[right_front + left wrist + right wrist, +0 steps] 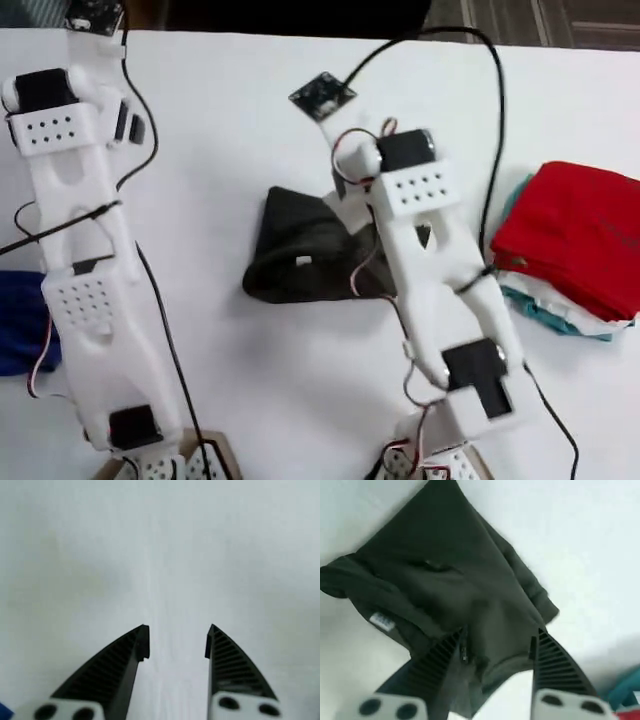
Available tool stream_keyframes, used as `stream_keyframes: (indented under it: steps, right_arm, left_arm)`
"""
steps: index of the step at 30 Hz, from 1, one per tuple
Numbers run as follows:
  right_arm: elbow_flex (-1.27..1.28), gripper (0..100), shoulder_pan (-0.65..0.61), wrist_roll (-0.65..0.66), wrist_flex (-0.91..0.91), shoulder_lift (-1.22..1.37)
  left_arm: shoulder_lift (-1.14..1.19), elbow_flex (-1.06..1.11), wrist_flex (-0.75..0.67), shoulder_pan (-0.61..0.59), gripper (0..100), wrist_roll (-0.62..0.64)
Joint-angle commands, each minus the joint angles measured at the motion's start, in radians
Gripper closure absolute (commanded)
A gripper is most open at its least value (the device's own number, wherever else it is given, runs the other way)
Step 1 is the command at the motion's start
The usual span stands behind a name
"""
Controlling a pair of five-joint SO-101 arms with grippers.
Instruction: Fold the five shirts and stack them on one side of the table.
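A crumpled dark shirt (300, 255) lies mid-table, partly under the right arm (420, 200). In the right wrist view my right gripper (500, 632) is open just over this dark shirt (445, 580), its fingertips either side of a fold near the cloth's edge. A folded red shirt (580, 230) tops a stack at the right edge, with white and teal shirts (550, 300) beneath it. A blue shirt (20, 320) lies at the left edge. My left gripper (177, 630) is open over bare white table, holding nothing.
The left arm (80, 200) stretches along the table's left side toward the far edge. Black cables (495, 120) trail across the table behind the right arm. A corner of the teal and red stack (625, 692) appears in the right wrist view.
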Motion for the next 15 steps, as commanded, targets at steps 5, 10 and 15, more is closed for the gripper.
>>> stream_keyframes:
  steps: [5, 10, 15]
  right_arm:
    - [-0.100, 80.0, -0.076, -0.005, -0.016, 0.222]
    - [-0.095, 80.0, -0.081, 0.008, 0.084, 0.265]
    - [-0.094, 80.0, -0.076, 0.101, 0.211, 0.263]
  left_arm:
    - [-0.006, -0.041, 0.011, 0.006, 79, -0.002]
    - [-0.006, -0.044, 0.009, 0.008, 79, -0.002]
    - [-0.006, -0.041, -0.009, 0.011, 79, -0.002]
